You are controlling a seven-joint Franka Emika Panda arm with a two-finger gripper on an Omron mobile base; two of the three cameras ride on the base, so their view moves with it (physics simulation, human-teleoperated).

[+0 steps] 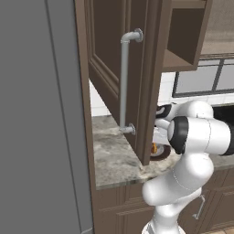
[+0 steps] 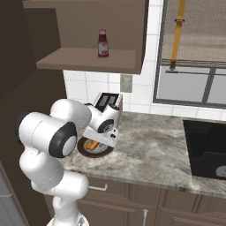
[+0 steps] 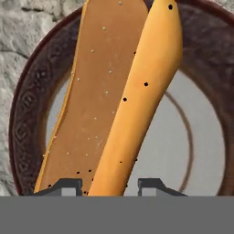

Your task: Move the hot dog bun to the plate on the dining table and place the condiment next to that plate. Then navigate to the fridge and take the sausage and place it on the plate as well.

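Hot dog bun (image 3: 121, 100) between jaws; condiment (image 2: 103, 43) label unreadable.

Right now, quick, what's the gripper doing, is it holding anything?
Gripper: down over the hot dog bun on the brown-rimmed dish, one fingertip on either side of the bun's near end. Whether it has clamped yet cannot be told.
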